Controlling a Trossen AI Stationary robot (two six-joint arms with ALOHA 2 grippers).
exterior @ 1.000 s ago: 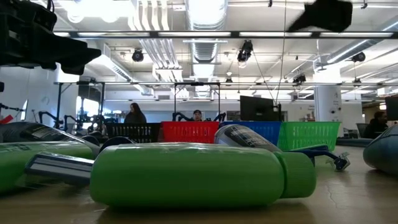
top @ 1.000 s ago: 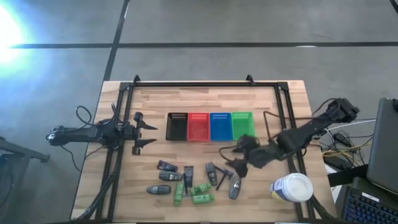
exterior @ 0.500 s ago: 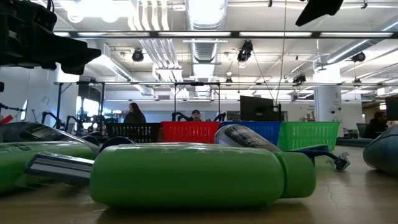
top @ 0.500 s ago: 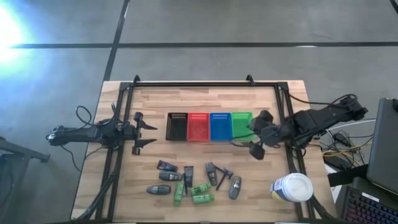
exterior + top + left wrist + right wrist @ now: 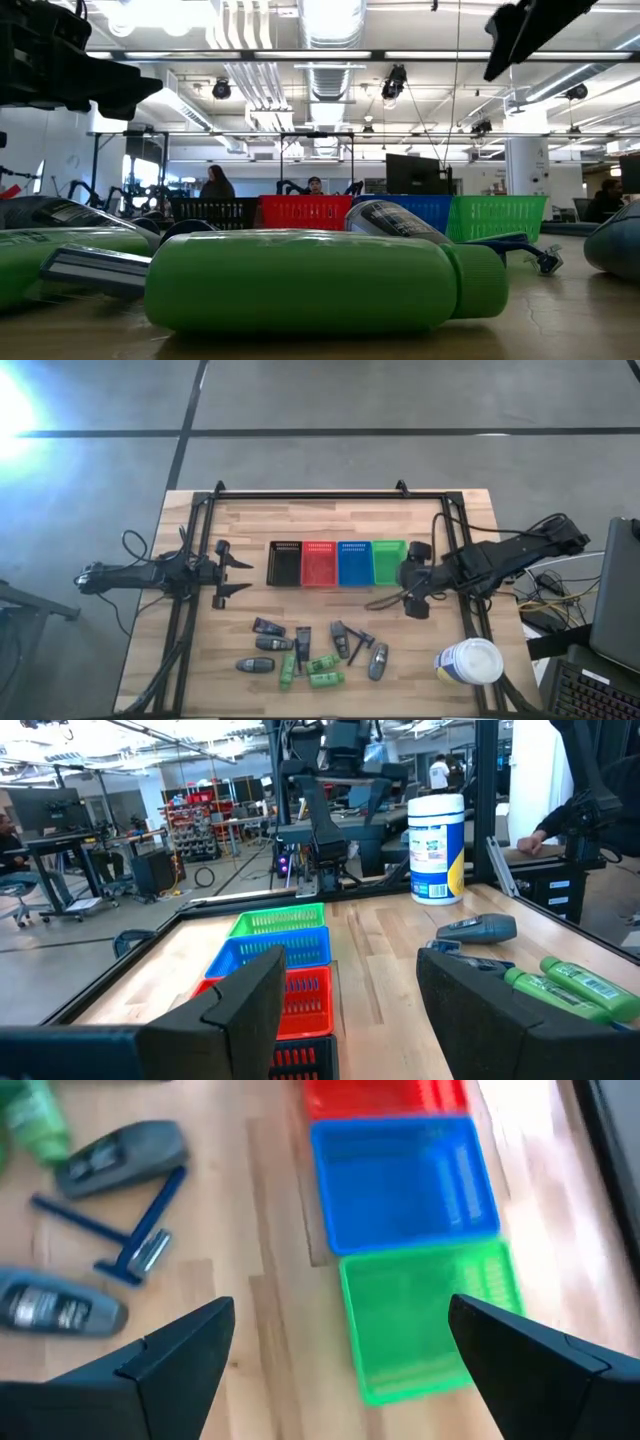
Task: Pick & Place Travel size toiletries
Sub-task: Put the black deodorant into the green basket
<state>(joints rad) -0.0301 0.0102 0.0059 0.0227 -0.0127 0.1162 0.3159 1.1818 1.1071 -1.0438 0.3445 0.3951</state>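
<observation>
Between my right gripper's [image 5: 417,577] spread fingers I see only bare wooden tabletop [image 5: 275,1310] and the empty green mesh basket [image 5: 430,1318], so nothing blocks a descent there. Beyond the fingertips lie a blue razor [image 5: 125,1232] and dark grey oval containers [image 5: 120,1155] (loosely scattered, with gaps). The left gripper's [image 5: 232,571] open fingers face the row of baskets, the black mesh basket [image 5: 284,563] nearest.

Wooden table [image 5: 240,510], four mesh baskets [image 5: 337,563] in a row, scattered toiletries [image 5: 310,650], white canister [image 5: 468,661]
</observation>
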